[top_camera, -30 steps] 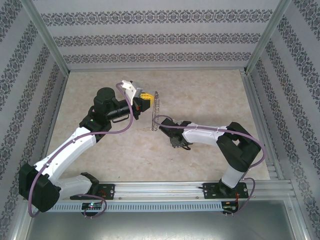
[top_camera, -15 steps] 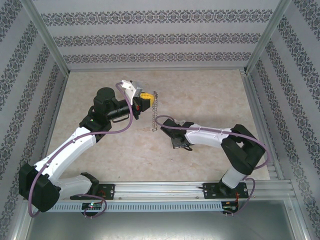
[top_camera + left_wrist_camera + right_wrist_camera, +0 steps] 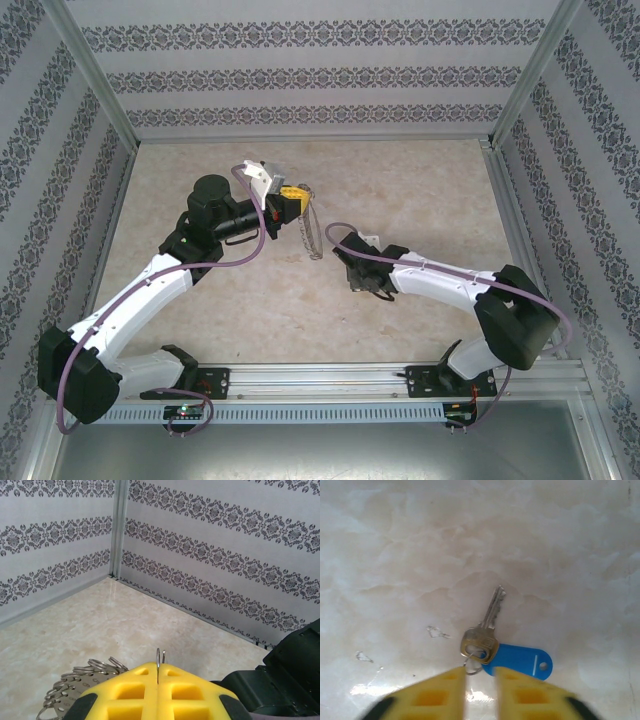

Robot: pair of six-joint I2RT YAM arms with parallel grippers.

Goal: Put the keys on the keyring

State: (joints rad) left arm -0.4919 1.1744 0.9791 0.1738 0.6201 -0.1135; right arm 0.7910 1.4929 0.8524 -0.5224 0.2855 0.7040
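Drop the parted right pincer [image 3: 480,676], seemingly centred over the head, onto the keys [image 3: 485,632], with the keyring [image 3: 75,682] clamped in left pincer [image 3: 158,674].

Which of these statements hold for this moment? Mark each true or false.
1. The left end effector is shut on the silvery chain-link keyring. True.
2. The silver key with a blue plastic tag hangs from the right end effector. False: it lies flat on the marbled table, just ahead of the fingertips.
3. The right end effector's jaws stand apart. True.
4. The key is threaded on the keyring. False: the key lies on the table, while the keyring hangs from the left end effector.
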